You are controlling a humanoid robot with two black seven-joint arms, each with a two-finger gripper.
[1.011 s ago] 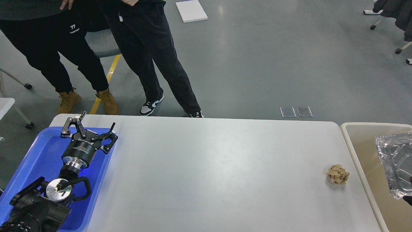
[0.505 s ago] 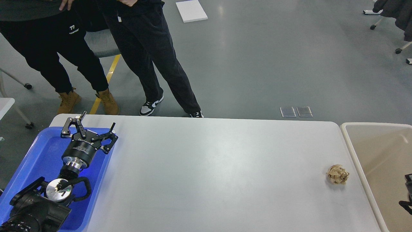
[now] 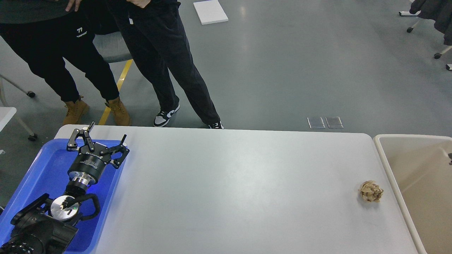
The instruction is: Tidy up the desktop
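Observation:
The desktop [image 3: 229, 183] is a wide light grey-white tabletop. A crumpled brown paper ball [image 3: 371, 191] lies on it near the right edge. My left gripper [image 3: 108, 129] is open and empty, hovering over the far right corner of the blue tray [image 3: 42, 169] at the left end of the desktop. Of my right arm only a small dark sliver [image 3: 450, 158] shows at the right frame edge, over the beige bin [image 3: 416, 169]. I cannot tell how its jaws stand.
The visible part of the beige bin beside the desktop's right end shows nothing inside. Two people [image 3: 166, 63] stand behind the desktop's far left edge. A grey chair [image 3: 111, 46] stands behind them.
A crinkled foil tray, seen over the bin a second ago, is gone from view. My right gripper has moved up along the right edge, almost out of frame. The left arm has not moved.

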